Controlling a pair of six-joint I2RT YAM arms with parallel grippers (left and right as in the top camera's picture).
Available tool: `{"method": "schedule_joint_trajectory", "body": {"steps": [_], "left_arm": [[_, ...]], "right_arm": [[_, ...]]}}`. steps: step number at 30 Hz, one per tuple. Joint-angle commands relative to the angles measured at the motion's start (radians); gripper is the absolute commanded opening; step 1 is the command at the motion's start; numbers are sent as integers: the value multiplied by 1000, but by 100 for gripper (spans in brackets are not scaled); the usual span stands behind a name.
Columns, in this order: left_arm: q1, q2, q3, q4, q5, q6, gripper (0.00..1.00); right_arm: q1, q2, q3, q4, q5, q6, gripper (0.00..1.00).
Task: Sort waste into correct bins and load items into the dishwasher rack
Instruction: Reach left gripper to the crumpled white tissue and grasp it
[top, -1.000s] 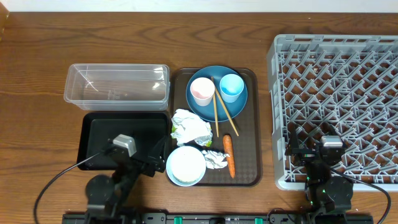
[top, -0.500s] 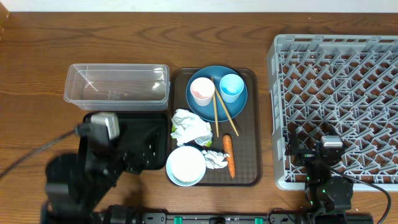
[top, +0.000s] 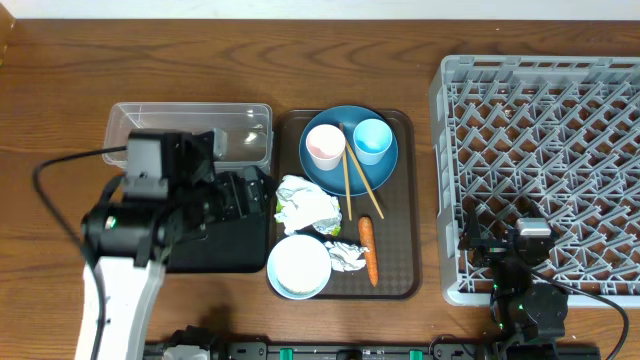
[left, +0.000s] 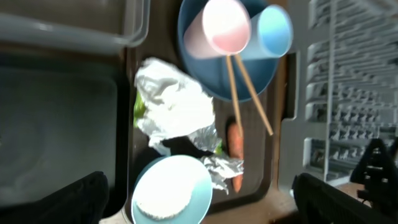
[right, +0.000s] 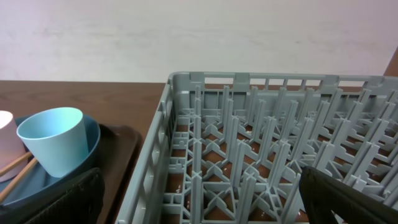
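My left gripper (top: 255, 195) hangs open and empty over the black bin (top: 215, 250), at the brown tray's left edge. Close beside it lies the big white paper wad with a yellow-green wrapper (top: 307, 203) (left: 174, 106). In the left wrist view the gripper (left: 202, 205) frames the white bowl (left: 171, 199), which holds white rice. A small wad (top: 347, 257) and the carrot (top: 368, 247) lie beside the bowl (top: 299, 267). The blue plate (top: 350, 172) carries the pinkish cup (top: 325, 147), the light blue cup (top: 371, 141) and the chopsticks (top: 357, 185). My right gripper (top: 520, 245) (right: 199, 199) stands open at the grey rack's (top: 545, 130) front-left corner.
The clear tub (top: 190, 135) stands behind the black bin. Everything on the brown tray (top: 400, 230) sits close together, and the rack's wall (right: 163, 143) rises just right of the tray. Bare wooden table lies at the far left and along the back.
My left arm has risen from the table's front edge and swung back and right over the black bin, toward the tray. The right arm has not moved.
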Motion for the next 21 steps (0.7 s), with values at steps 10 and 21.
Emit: {"method": "schedule_joint_trajectory", "body": {"steps": [10,21], "left_arm": [[-152,213,-87,6,-202,-48,74],[-376,280,-87,160,-497,-112,63]], "right_arm": [[-13,0,-1,-4,1,-8,99],[-13,0,-1,-4,0,-8,99]]}}
